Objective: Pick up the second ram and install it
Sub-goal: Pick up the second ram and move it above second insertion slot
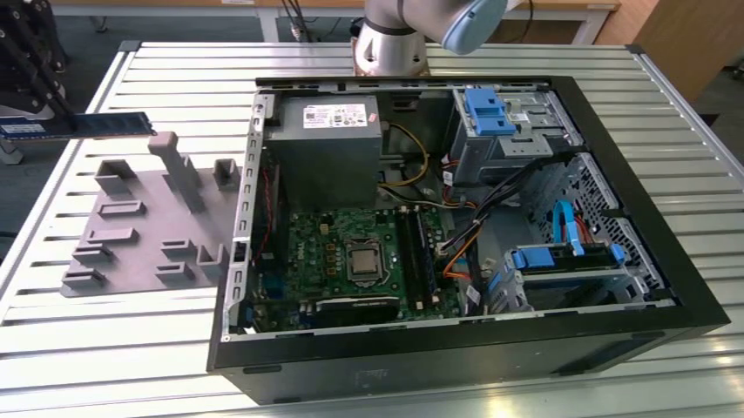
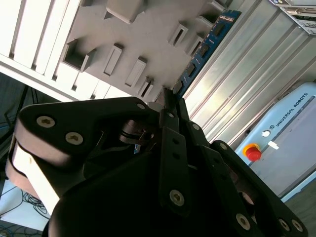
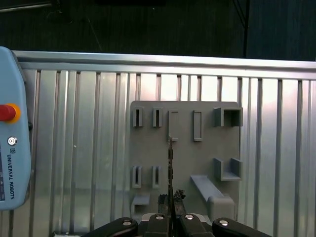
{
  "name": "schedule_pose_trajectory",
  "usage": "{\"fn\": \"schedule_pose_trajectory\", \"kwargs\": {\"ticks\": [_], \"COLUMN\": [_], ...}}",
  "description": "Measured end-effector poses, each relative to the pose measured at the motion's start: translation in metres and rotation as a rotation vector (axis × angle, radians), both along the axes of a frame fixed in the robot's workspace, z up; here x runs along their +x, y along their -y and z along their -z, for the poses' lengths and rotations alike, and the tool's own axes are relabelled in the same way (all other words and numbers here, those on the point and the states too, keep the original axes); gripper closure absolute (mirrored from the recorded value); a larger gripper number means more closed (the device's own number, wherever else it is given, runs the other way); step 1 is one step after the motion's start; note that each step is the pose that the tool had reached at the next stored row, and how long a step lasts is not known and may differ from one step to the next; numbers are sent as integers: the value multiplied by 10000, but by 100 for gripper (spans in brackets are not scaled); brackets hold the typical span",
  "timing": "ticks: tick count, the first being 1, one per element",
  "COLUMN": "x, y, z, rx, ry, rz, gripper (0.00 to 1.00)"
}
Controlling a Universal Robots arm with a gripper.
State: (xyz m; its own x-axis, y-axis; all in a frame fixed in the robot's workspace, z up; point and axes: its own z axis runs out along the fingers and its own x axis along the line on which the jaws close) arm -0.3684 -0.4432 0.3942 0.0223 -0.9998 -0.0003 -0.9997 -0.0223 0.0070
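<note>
Pincer [image 3: 170, 200] with ram [image 1: 111, 124] above slatted table [image 1: 139, 348]

I work over a ribbed metal table [image 1: 558, 65]. Toward the exterior view's left, a grey tray [image 1: 128, 235] with upright blocks and slots lies flat on the ribs. Just beside it, toward the exterior view's right, an open computer case [image 1: 651, 287] lies on its side. My base [image 1: 389, 48] stands behind the case.
</note>
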Motion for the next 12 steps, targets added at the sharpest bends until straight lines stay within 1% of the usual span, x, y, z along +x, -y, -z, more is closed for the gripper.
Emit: {"fn": "schedule_pose_trajectory", "kwargs": {"ticks": [12], "x": [51], "y": [0], "z": [1], "rx": [1], "ry": [1], "rz": [0], "gripper": [86]}}
